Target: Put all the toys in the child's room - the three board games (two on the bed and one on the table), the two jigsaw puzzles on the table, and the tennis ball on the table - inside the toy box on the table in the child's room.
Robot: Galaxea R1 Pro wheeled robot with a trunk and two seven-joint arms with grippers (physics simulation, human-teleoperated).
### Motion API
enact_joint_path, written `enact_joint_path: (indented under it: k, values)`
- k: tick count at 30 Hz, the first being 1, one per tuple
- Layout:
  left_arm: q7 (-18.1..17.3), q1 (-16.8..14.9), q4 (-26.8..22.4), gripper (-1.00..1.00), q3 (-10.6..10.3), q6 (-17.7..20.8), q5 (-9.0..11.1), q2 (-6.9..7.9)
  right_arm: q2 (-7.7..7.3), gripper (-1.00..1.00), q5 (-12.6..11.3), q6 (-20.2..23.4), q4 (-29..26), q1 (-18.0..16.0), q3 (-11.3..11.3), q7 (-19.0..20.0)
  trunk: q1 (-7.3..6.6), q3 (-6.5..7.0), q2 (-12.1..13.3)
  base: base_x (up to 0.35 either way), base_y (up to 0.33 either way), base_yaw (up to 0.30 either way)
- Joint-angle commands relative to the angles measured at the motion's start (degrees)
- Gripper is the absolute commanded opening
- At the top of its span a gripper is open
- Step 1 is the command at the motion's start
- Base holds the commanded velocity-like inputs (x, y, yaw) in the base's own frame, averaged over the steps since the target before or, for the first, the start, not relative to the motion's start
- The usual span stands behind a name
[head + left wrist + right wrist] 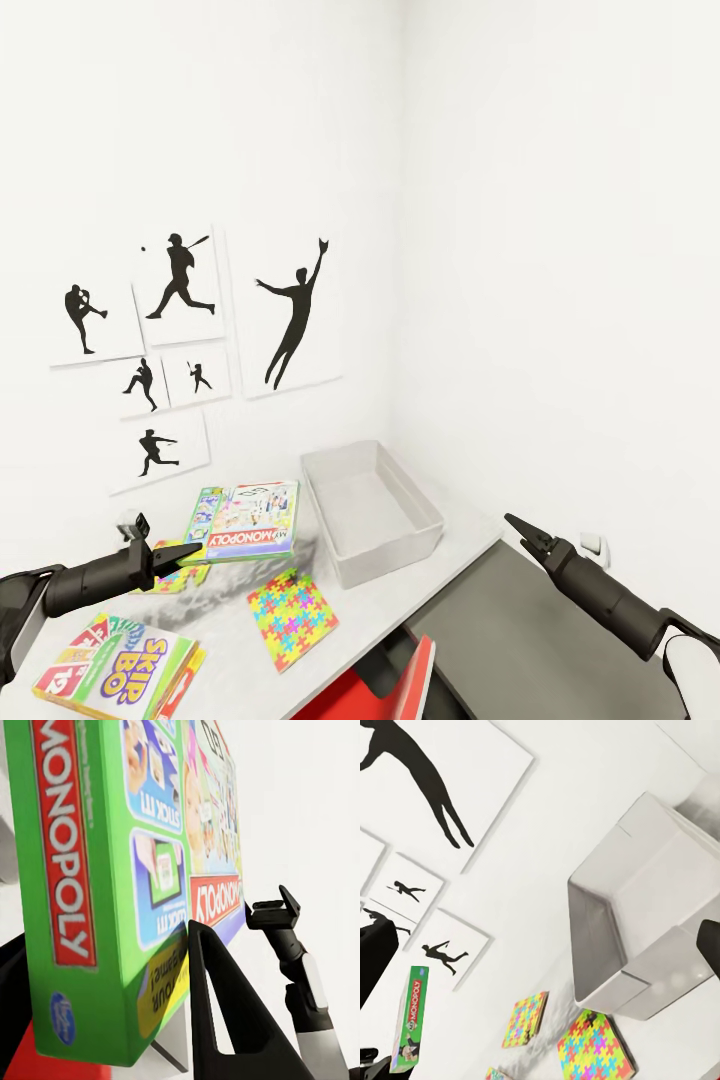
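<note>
- Head view: the left claw holds a green Monopoly board game by its near edge, lifted above the pale surface, just beside the open, empty toy box. A jigsaw puzzle lies flat in front of the box, a second one peeks out under the left arm, and a Skip-Bo board game rests at the near corner. The right claw hangs off to the side over the darker lower cabinet, its fingers spread wide open with nothing between them.
- Left wrist view: the Monopoly box stands on edge, clamped between the dark fingers.
- Right wrist view: the toy box sits in the wall corner, both puzzles near its base, and the Monopoly game is held up well apart from it.
- The step in hand looks like carrying the first game to the box; the next move calls for swinging it over the rim and releasing it flat inside.
</note>
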Motion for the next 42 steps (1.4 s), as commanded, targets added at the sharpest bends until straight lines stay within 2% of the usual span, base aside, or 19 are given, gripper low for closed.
enact_joint_path:
  k: [1, 12, 15, 17, 18, 19, 21, 23, 24, 26, 27, 28, 29, 30, 31, 34, 35, 38, 42]
  values:
    - [-0.2, 0.0, 0.0, -1.00, 0.0, 0.6, 0.0, -0.03, 0.01, 1.00, 0.1, 0.3, 0.0, 0.0, -0.1, 0.2, 0.02, -0.03, 0.0, 0.000, 0.000, 0.000]
    - [-0.2, -0.1, -0.7, -1.00, -0.1, 1.3, 0.0, -0.20, -0.21, 1.00, 0.1, 0.3, 0.0, 0.0, -0.1, 0.2, 0.02, -0.03, 0.0, 0.000, 0.000, 0.000]
    - [-0.2, -1.2, -2.8, -1.00, -0.2, 2.0, -0.3, -1.14, -0.26, 1.00, 0.1, 0.3, 0.0, 0.0, -0.1, 0.2, 0.02, -0.03, 0.0, 0.000, 0.000, 0.000]
    - [-0.2, -3.7, -4.0, -1.00, -0.3, 3.1, -0.4, -2.39, -0.38, 1.00, 0.1, 0.3, 0.0, 0.0, -0.1, 0.3, 0.02, -0.03, 0.0, 0.000, 0.000, 0.000]
    - [1.3, -5.1, -4.3, -1.00, -0.4, 3.7, -0.5, -3.02, -0.43, 1.00, 0.1, 0.3, 0.0, 0.0, -0.1, 0.2, 0.02, -0.03, 0.0, 0.000, 0.000, 0.000]
    - [4.2, -7.2, -4.5, -1.00, -0.4, 4.4, -0.5, -4.17, -0.46, 1.00, 0.1, 0.3, 0.0, 0.0, -0.1, 0.2, 0.02, -0.03, 0.0, 0.000, 0.000, 0.000]
    - [7.5, -9.1, -4.7, -1.00, -0.5, 4.9, -0.5, -5.36, -0.49, 1.00, 0.1, 0.3, 0.0, 0.0, -0.1, 0.2, 0.02, -0.03, 0.0, 0.000, 0.000, 0.000]
    - [12.4, -12.2, -4.7, -1.00, -0.8, 5.3, -0.5, -7.58, -0.51, 1.00, 0.1, 0.3, 0.0, 0.0, -0.1, 0.2, 0.02, -0.03, 0.0, 0.000, 0.000, 0.000]
    - [13.4, -12.7, -4.7, -1.00, -0.9, 5.4, -0.5, -8.22, -0.51, 1.00, 0.1, 0.3, 0.0, 0.0, -0.1, 0.2, 0.02, -0.03, 0.0, 0.000, 0.000, 0.000]
    - [18.2, -14.8, -4.5, -1.00, -2.1, 5.7, -0.6, -11.02, -0.56, 1.00, 0.1, 0.3, 0.0, 0.0, -0.1, 0.2, 0.02, -0.03, 0.0, 0.000, 0.000, 0.000]
    - [19.6, -15.3, -4.5, -1.00, -2.4, 5.8, -0.6, -11.67, -0.57, 1.00, 0.1, 0.3, 0.0, 0.0, -0.1, 0.2, 0.02, -0.03, 0.0, 0.000, 0.000, 0.000]
    - [24.1, -17.0, -4.3, -1.00, -3.3, 5.9, -0.6, -13.34, -0.60, 1.00, 0.1, 0.3, 0.0, 0.0, -0.1, 0.2, 0.02, -0.03, 0.0, 0.000, 0.000, 0.000]
    - [27.0, -17.9, -4.3, -1.00, -3.7, 6.0, -0.5, -14.35, -0.64, 1.00, 0.1, 0.3, 0.0, 0.0, -0.1, 0.2, 0.02, -0.03, 0.0, 0.000, 0.000, 0.000]
    - [29.8, -18.5, -4.2, -1.00, -4.0, 6.0, -0.5, -15.36, -0.66, 1.00, 0.1, 0.3, 0.0, 0.0, -0.1, 0.2, 0.02, -0.03, 0.0, 0.000, 0.000, 0.000]
    - [31.1, -18.7, -4.2, -1.00, -4.1, 6.1, -0.5, -15.89, -0.66, 1.00, 0.1, 0.3, 0.0, 0.0, -0.1, 0.2, 0.02, -0.03, 0.0, 0.000, 0.000, 0.000]
    - [38.3, -19.4, -4.1, -1.00, -4.4, 6.0, -0.5, -19.62, -0.69, 1.00, 0.1, 0.3, 0.0, 0.0, -0.1, 0.2, 0.02, -0.03, 0.0, 0.000, 0.000, 0.000]
    - [39.5, -19.4, -4.0, -1.00, -4.4, 5.9, -0.5, -20.28, -0.69, 1.00, 0.1, 0.3, 0.0, 0.0, -0.1, 0.2, 0.02, -0.03, 0.0, 0.000, 0.000, 0.000]
    - [46.2, -19.6, -3.9, -1.00, -4.5, 5.6, -0.5, -23.87, -0.69, 1.00, 0.1, 0.3, 0.0, 0.0, -0.1, 0.3, 0.02, -0.03, 0.0, 0.000, 0.000, 0.000]
    - [51.1, -19.6, -3.8, -1.00, -4.5, 5.3, -0.5, -26.43, -0.74, 1.00, 0.1, 0.3, 0.0, 0.0, -0.2, 0.3, 0.02, -0.03, 0.0, 0.000, 0.000, 0.000]
